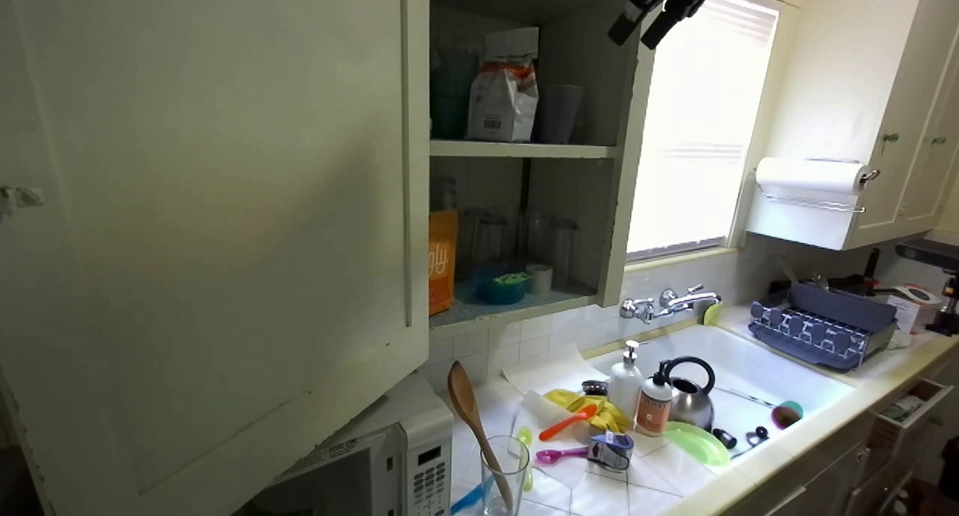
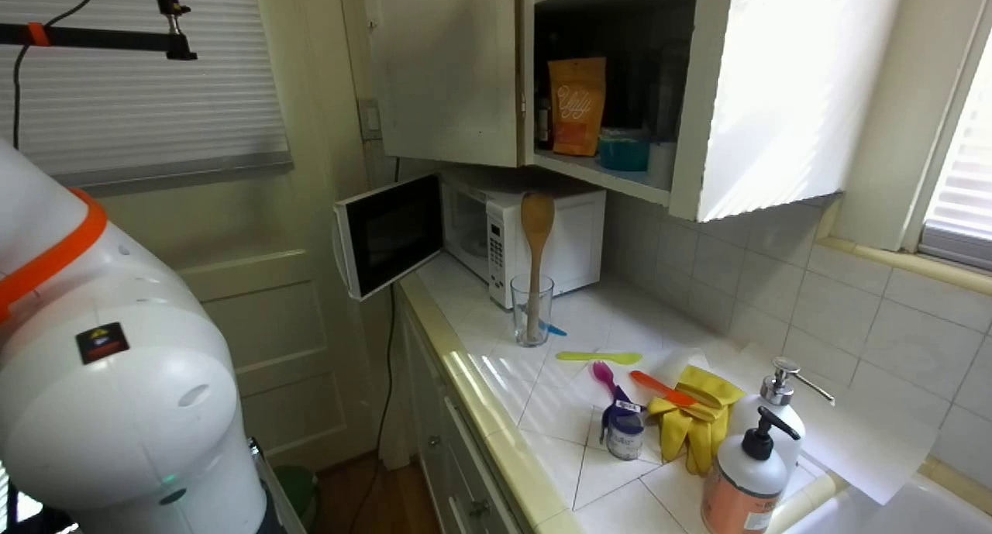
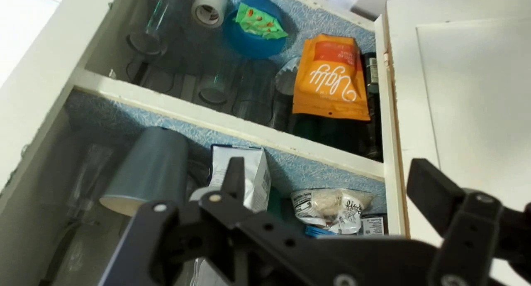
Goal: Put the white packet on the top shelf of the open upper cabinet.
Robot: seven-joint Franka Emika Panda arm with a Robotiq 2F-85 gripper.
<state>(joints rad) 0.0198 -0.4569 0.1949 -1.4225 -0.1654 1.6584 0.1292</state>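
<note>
Claw (image 1: pixel 635 37), fingers apart; white packet (image 1: pixel 503 93) on the top shelf (image 1: pixel 524 150).
In an exterior view, the packet stands picture-left of the claw, slightly lower. In an exterior view, the arm (image 2: pixel 132 363) stands near the open upper cabinet (image 2: pixel 783 100). In the wrist view, the packet stands beyond the claw, partly behind one finger (image 3: pixel 234 178).

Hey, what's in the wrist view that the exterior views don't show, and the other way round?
Only the wrist view clearly shows the partly clear bag on the top shelf.
Both exterior views alone show the yellow gloves and the peach-labelled pump bottle.
All share the orange pouch, the teal bowl and the open cabinet; the wrist view and an exterior view share the white packet.
</note>
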